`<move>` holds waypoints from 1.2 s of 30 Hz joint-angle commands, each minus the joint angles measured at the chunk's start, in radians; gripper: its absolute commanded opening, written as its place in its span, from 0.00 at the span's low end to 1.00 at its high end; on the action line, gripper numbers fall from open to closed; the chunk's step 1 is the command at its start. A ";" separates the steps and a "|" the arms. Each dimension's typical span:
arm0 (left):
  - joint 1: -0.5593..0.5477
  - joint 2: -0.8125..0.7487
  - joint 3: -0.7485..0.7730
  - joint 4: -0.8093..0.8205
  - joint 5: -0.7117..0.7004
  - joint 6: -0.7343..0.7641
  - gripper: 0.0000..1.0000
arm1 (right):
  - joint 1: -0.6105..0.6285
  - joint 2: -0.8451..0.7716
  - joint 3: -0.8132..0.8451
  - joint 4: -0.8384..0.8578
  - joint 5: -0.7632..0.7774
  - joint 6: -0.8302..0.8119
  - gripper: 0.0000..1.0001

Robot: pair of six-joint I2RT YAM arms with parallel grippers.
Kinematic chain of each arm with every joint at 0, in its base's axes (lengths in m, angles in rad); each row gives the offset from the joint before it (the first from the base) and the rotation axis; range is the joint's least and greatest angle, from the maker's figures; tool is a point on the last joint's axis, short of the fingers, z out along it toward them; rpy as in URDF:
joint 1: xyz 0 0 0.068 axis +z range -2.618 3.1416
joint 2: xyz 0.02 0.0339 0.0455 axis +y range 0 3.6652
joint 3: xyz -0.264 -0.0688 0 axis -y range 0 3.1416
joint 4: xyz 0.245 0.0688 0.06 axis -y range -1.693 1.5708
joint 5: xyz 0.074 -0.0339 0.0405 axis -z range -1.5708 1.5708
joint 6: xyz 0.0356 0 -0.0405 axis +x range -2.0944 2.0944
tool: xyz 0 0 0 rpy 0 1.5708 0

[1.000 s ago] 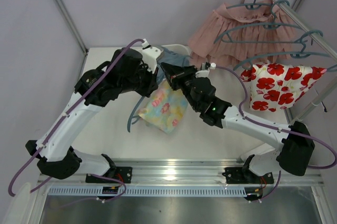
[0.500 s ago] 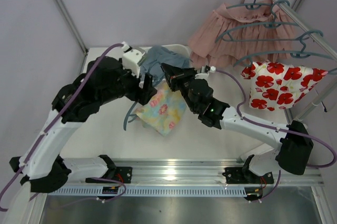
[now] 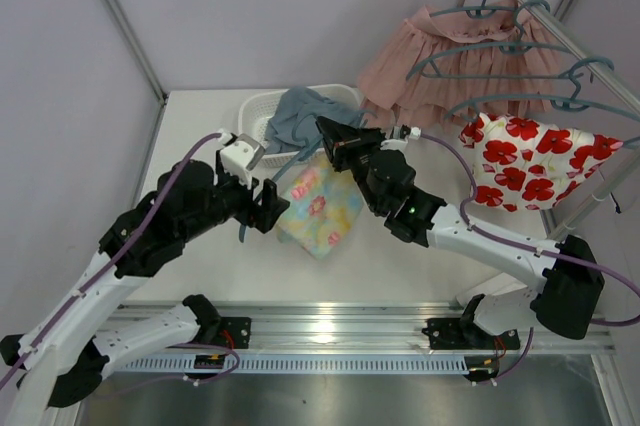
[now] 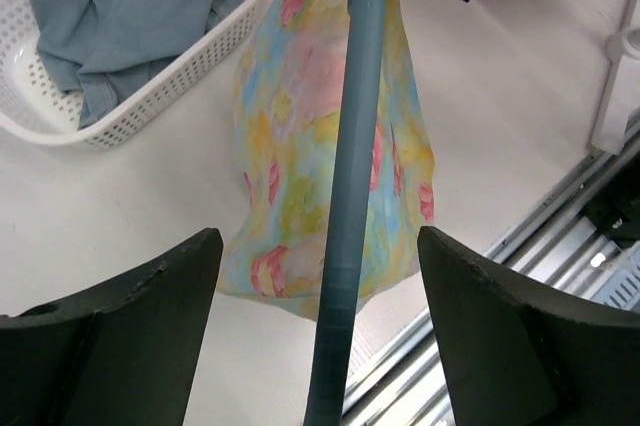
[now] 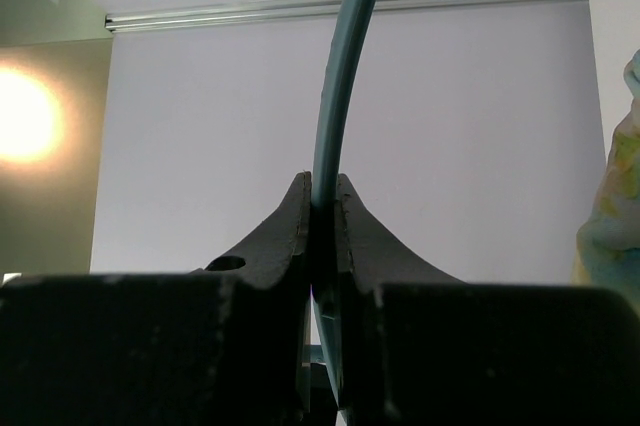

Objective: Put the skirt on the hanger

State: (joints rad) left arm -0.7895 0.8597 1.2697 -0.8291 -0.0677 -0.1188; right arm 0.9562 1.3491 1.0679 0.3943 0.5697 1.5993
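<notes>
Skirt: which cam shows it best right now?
Left wrist: the skirt hangs mid-frame with its print clear, and only the hanger bar crosses it. Top external shows the skirt smaller, from above. Right wrist catches only a sliver of skirt at its right edge.

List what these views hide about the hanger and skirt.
- Left wrist: both ends of the hanger, which runs off the top and bottom edges.
- Top external: the hanger's hook and how the skirt sits on it, covered by the right gripper.
- Right wrist: nearly all the skirt, cut off by the right edge.
</notes>
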 commanded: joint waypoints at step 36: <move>0.012 -0.053 -0.178 0.486 0.141 0.154 0.00 | -0.031 -0.076 0.024 0.044 0.016 0.033 0.00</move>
State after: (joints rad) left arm -0.7834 0.7921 1.0435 -0.3542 0.0307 0.0193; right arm 0.9314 1.3197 1.0679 0.3695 0.5705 1.6081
